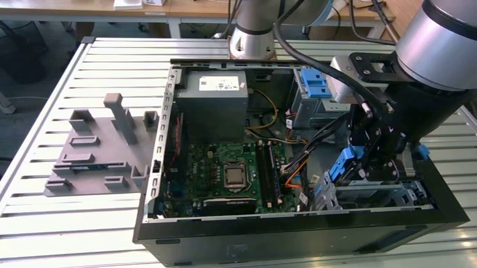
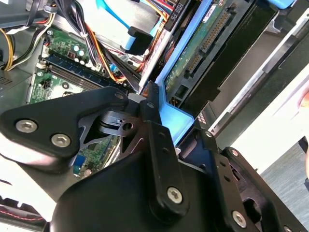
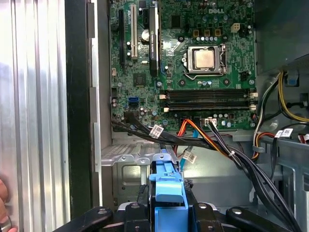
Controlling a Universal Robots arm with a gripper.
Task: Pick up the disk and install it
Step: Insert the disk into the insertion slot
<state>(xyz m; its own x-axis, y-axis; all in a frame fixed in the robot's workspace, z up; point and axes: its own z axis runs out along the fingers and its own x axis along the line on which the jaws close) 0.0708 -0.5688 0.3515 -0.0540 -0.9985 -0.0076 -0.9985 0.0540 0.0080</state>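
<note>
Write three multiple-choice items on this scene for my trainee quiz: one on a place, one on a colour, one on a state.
1. Where is the disk? A on the grey fixture; B in the jaws of the gripper, at the case; C on the power supply.
2. Its bracket is: A red; B blue; C yellow.
3. The case is: A open; B closed; C upside down.
Answers: B, the jaws clamp it; B, blue plastic shows in both wrist views; A, the motherboard lies exposed.

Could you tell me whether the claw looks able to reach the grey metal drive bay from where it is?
Probably yes: the claw, shut on the blue-bracketed silver disk, hangs over the grey metal drive bay; black and orange cables run close by.
</note>
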